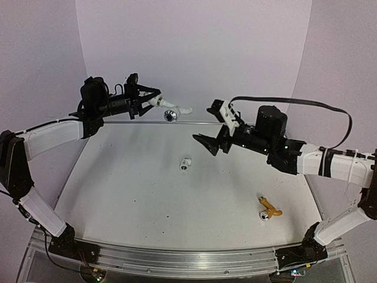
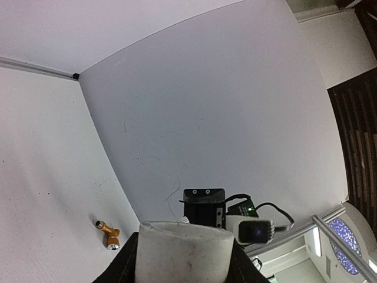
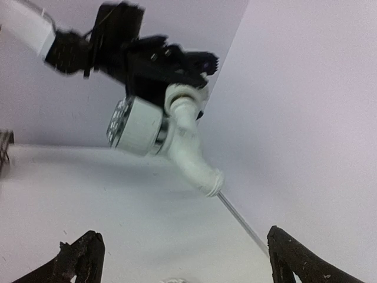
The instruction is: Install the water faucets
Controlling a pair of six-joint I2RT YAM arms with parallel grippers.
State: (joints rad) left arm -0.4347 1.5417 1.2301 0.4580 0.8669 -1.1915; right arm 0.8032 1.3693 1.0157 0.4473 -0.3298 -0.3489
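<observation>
Left gripper (image 1: pixel 154 100) clamped on the white plastic spouted faucet (image 1: pixel 172 111), aloft above the white table (image 1: pixel 129 188) at its far edge; right gripper (image 1: pixel 211 125) wide open, empty, near it; yellow-gold faucet (image 1: pixel 268 209) lying at table's right front.

Left gripper (image 1: pixel 154 101) raised, clamped on white faucet (image 1: pixel 177 111); right gripper (image 1: pixel 207 125) raised, jaws wide apart.

Faucet (image 1: pixel 175 111) in left end effector (image 1: pixel 154 101) back-left; fitting (image 1: pixel 185 163) centre; 2nd faucet (image 1: pixel 268 210) front-right.

Wht arm links (image 1: pixel 50 134), blk joints (image 1: pixel 93 94), blk cable (image 1: pixel 294 99)
</observation>
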